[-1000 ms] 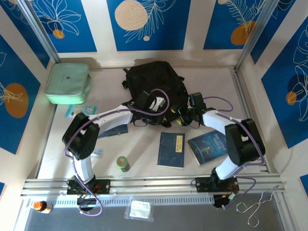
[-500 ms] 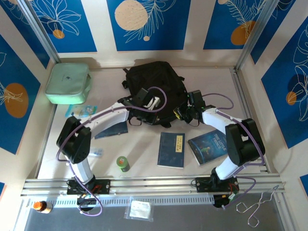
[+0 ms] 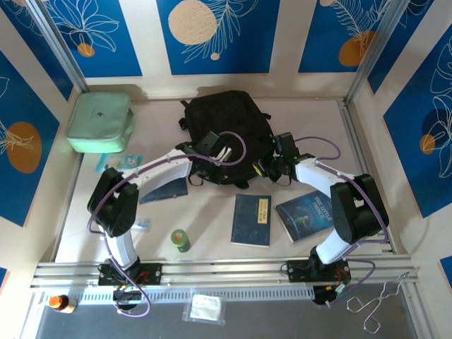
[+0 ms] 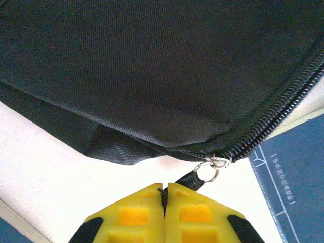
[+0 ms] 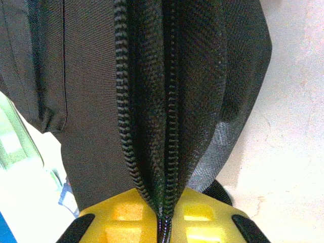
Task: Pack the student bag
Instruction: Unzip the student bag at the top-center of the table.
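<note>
Lying at the table's (image 3: 212,212) far middle, the student bag (image 3: 227,123) has barely shifted, left pincer (image 4: 164,195) still clamped together on its zipper pull (image 4: 190,178), while right pincer (image 5: 162,223), apart a second ago, has now closed on the bag's zipper seam (image 5: 169,152).

Blue panels with white leaf drawings and peach and orange discs are lining the far wall (image 3: 214,35), the left wall (image 3: 21,141) and the right wall (image 3: 424,141), with cream strips running between them. Two metal posts (image 3: 56,46) are slanting down into the far corners. A pale, matte worktop (image 3: 318,120) is lying under bright, even light. Metal rails (image 3: 226,270) are running along its near edge, and a grey ledge (image 3: 282,318) is sitting nearer.
</note>
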### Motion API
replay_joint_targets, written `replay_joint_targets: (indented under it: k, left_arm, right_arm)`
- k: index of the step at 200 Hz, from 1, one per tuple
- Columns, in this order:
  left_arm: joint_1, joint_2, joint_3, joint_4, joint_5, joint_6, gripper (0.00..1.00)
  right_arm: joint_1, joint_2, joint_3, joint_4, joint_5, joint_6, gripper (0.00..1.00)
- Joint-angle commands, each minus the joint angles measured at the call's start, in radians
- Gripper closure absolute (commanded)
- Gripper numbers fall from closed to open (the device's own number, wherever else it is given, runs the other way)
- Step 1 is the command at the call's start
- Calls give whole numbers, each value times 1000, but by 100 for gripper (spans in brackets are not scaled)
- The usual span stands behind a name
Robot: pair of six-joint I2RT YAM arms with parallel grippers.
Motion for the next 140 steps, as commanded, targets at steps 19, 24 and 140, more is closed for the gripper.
replay_joint_targets:
  k: [19,24,140]
  left_arm:
    - [28,17,38,-172,-91,36,100]
    - [29,11,41,-174,-82,36,100]
    - [29,1,-1,-156,-88,43,100]
  right_arm:
    - [-16,-31,36,-60,89,-30,93]
    - [-16,-29,36,-61,92,-30,93]
    - [-23,-36,37,-77,103,-42,93]
